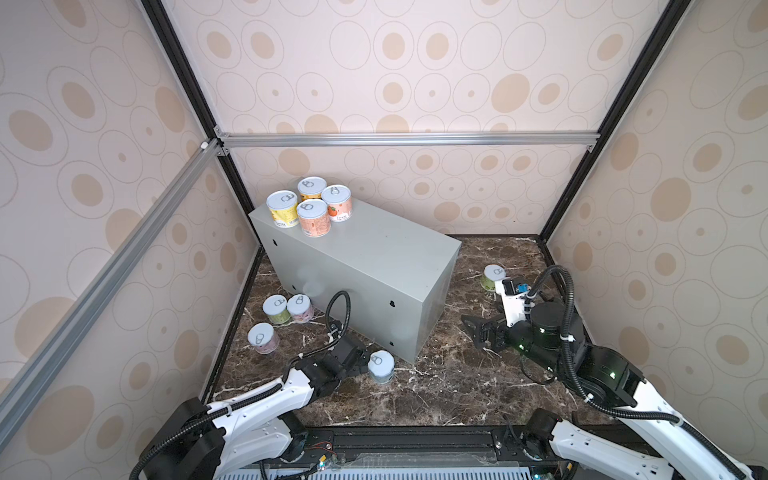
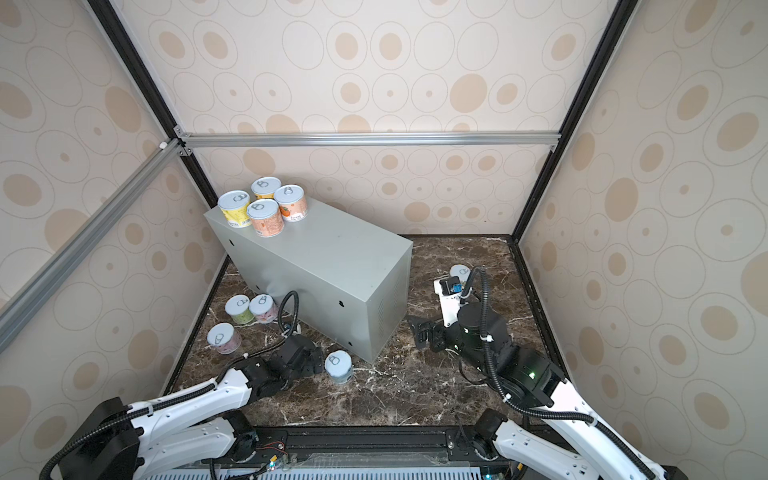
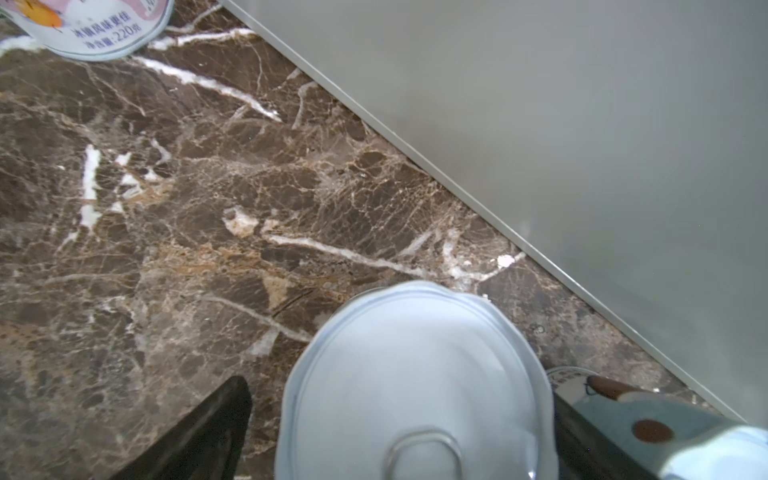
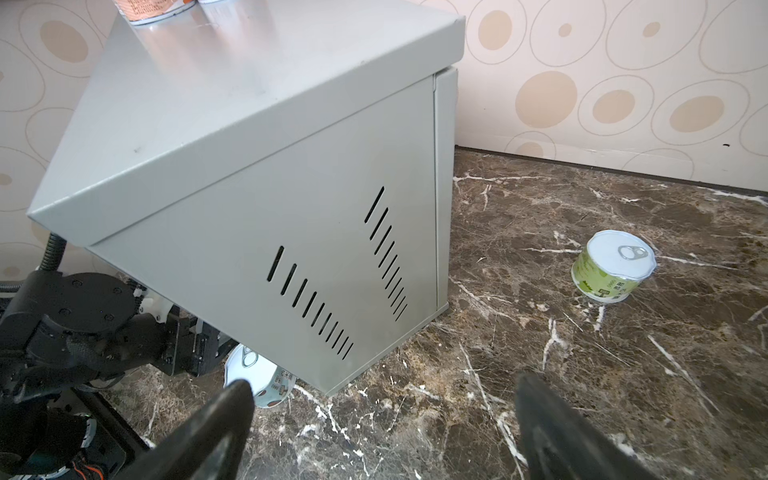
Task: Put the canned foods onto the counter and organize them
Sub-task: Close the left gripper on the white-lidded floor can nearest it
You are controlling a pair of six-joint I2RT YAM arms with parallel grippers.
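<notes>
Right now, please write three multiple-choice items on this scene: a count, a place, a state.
1. How many cans stand on the counter? A two; B four; C six.
2. Where is the lone green can? A on the counter; B on another can; C on the floor.
3. The right claw is: A open, empty; B shut on a can; C shut, empty.
Key: B, four lids cluster there; C, it stands on marble beside the counter; A, nothing sits between its spread fingers.

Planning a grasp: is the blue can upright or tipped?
Upright: the blue can stands on the marble floor, pull-tab lid facing up.
</notes>
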